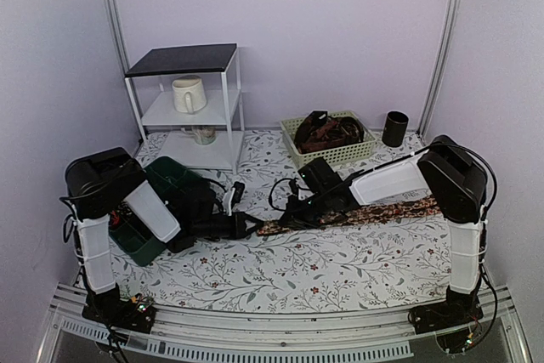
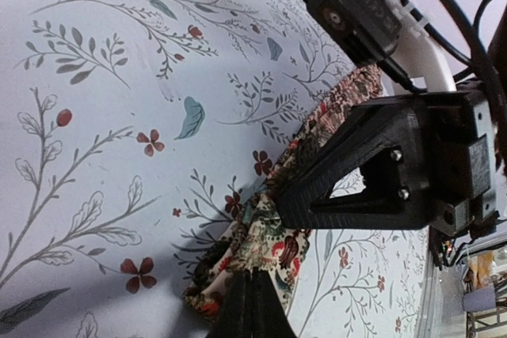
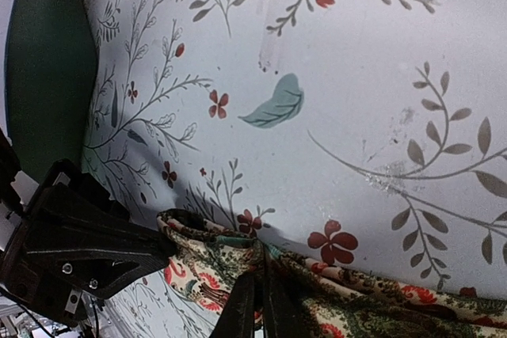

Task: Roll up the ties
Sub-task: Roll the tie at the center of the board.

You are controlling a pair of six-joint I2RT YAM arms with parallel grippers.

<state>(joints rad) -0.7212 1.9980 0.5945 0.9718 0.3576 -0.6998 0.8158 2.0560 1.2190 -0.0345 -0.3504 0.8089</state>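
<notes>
One dark floral tie (image 1: 382,210) lies flat across the table, running right from the middle. Its left end is bunched into a small fold (image 2: 277,247). My left gripper (image 2: 251,273) is shut on that folded end from the left. My right gripper (image 3: 258,277) is shut on the same tie (image 3: 372,298) just beside the fold, with fabric gathered between its fingers. In the top view the left gripper (image 1: 251,225) and right gripper (image 1: 285,217) nearly meet over the tie's end. More ties (image 1: 327,132) are heaped in a basket at the back.
The pale green basket (image 1: 293,129) stands at the back centre, with a black cup (image 1: 394,127) to its right. A dark green bin (image 1: 140,244) sits under my left arm. A white shelf (image 1: 229,95) with a mug (image 1: 189,93) stands at the back left.
</notes>
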